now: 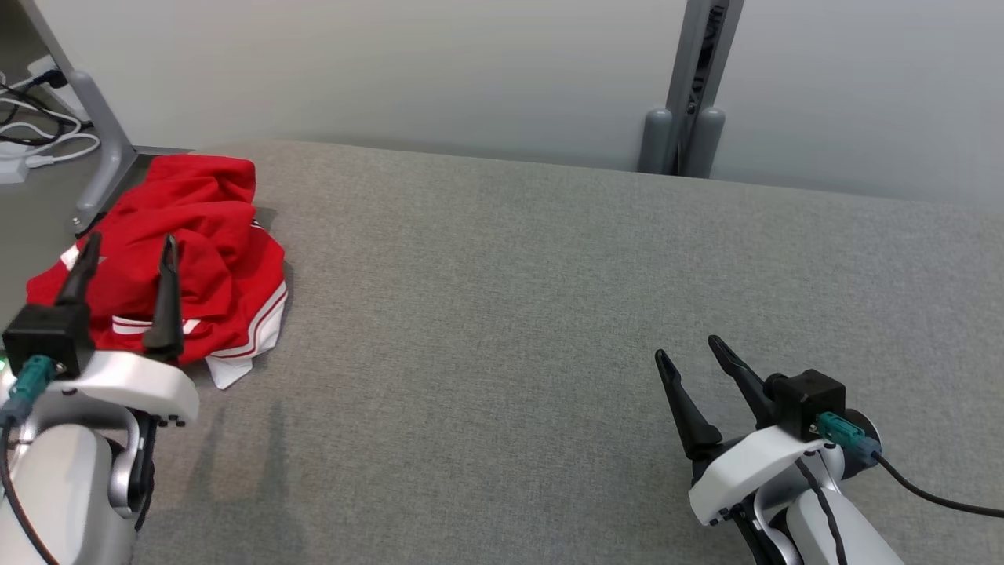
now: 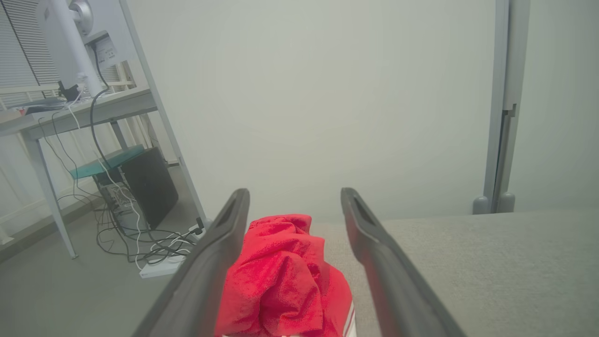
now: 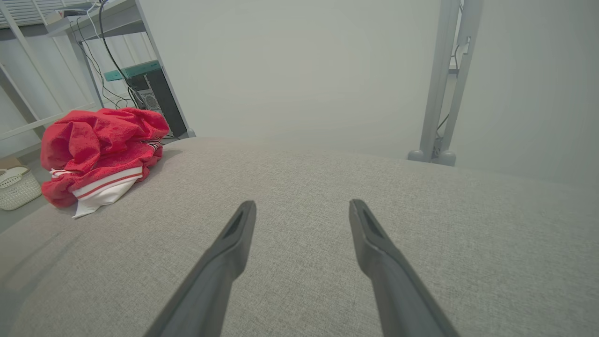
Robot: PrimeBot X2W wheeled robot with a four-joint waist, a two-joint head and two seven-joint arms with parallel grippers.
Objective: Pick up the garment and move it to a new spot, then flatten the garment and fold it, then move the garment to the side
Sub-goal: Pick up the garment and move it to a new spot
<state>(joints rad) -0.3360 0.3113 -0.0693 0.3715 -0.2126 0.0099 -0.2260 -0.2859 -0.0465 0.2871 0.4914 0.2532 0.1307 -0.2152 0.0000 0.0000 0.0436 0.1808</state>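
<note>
Where the grey fabric worktop [image 1: 510, 314] lies nearest the robot, both arms hover well above its near edge. The right gripper [image 1: 688, 348] is at the near right, its fingers [image 3: 234, 252] spread wide open above bare fabric, well apart from the garment. The left gripper [image 1: 130, 238] is at the near left, its fingers [image 2: 220, 252] also wide open and closed on nothing. From the head view they overlap the near side of the garment [image 1: 204, 227]. From the left wrist view the red cloth [image 2: 281, 271] lies just beyond and between them. Whether they touch it I cannot tell.

The garment is a crumpled red heap with white stripes at its near hem. It sits at the far left corner of the worktop, bunched and unfolded, right up to the left edge.

Farther left, on the floor, stand a white basket [image 3: 16, 187], a slanted grey desk leg [image 1: 110, 149] and a tangle of cables [image 1: 31, 133]. A pale wall [image 1: 431, 71] closes the far side, with a grey post [image 1: 690, 86] against it to the right.
</note>
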